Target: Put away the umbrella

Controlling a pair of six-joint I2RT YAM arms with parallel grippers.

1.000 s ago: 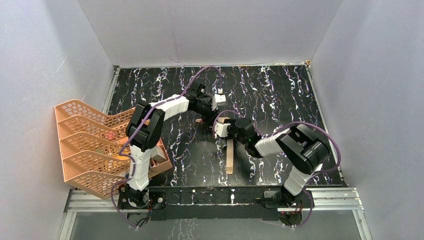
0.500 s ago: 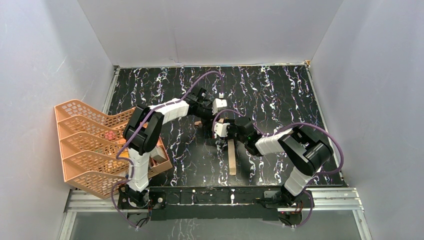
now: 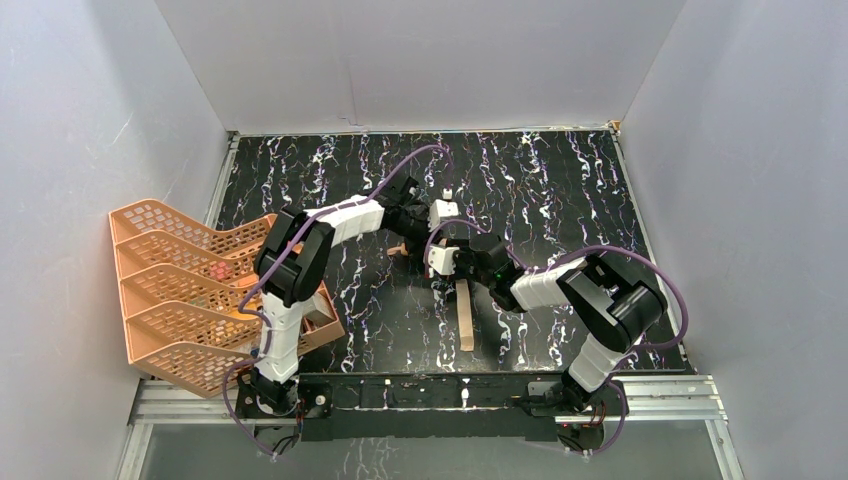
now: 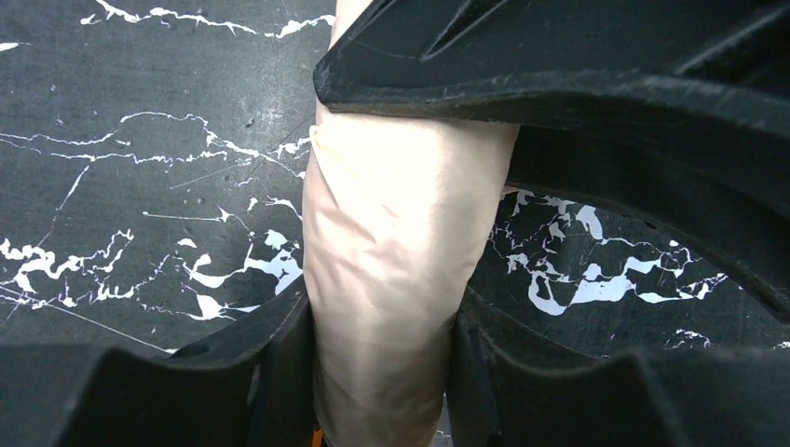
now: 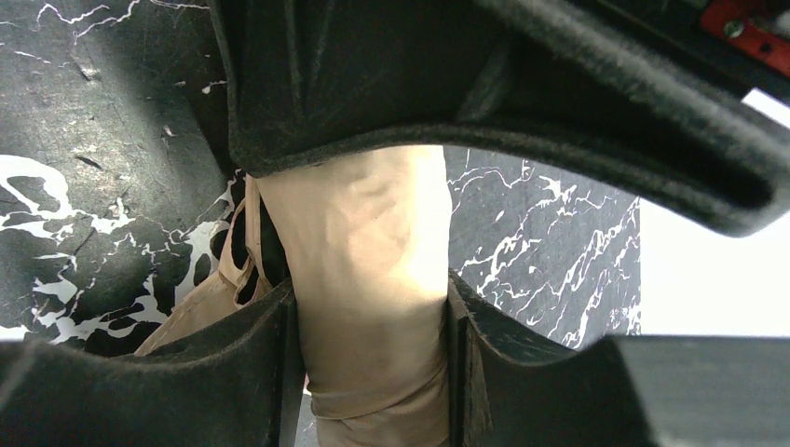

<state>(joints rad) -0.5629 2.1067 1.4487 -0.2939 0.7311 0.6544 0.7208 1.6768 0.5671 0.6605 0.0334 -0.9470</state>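
Note:
The umbrella (image 3: 464, 316) is folded into a slim tan bundle in the middle of the black marbled table, with one short tan end (image 3: 398, 248) poking out to the left. My left gripper (image 3: 414, 238) is shut on its tan cloth (image 4: 391, 251), the fingers (image 4: 279, 372) pressing both sides. My right gripper (image 3: 455, 276) is also shut on the bundle (image 5: 373, 270), close beside the left one. A tan strap loop (image 5: 244, 251) hangs at the left of the right wrist view. The ribs are hidden.
An orange mesh tray rack (image 3: 170, 290) stands at the table's left edge beside the left arm's base. Grey walls close off the left, back and right sides. A metal rail (image 3: 430, 395) runs along the near edge.
The left gripper has shifted slightly toward the near edge. Both grips have stayed closed on the umbrella.

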